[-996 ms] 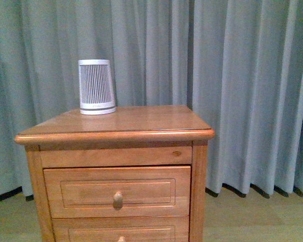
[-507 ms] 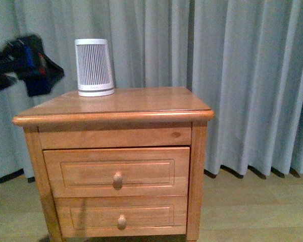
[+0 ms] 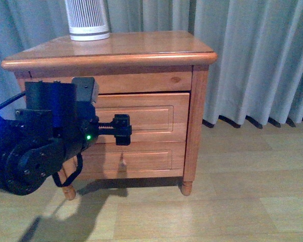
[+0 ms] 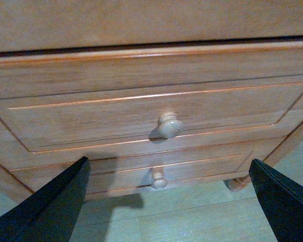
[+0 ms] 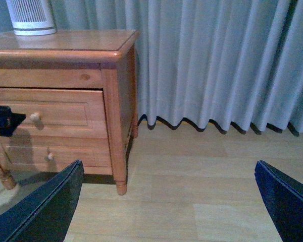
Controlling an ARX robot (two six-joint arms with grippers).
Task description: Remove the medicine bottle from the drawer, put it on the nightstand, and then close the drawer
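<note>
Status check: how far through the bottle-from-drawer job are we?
Done: nothing. The upper orange-brown wooden drawer looks shut; no medicine bottle shows on the orange-brown wooden nightstand. In hand: the open left claw faces the drawer's round wooden knob, short of it. Remaining: pull open, take bottle, place it on top, close.

A grey-blue pleated curtain [image 3: 252, 60] closes off the rear of the room, running from 9 o'clock through 12 to 3 o'clock in the front view. Its scalloped hem hangs just above the floor [image 3: 232, 201], with a dark strip under the folds at 3 o'clock. The floor is pale wood-look planking, laid from 3 round to 8 o'clock. One piece of furniture, the nightstand [image 3: 156, 45], stands at 11 o'clock, close before the curtain. Lighting is soft and even; a shadow [image 3: 65, 222] lies on the planks at 7 o'clock.
</note>
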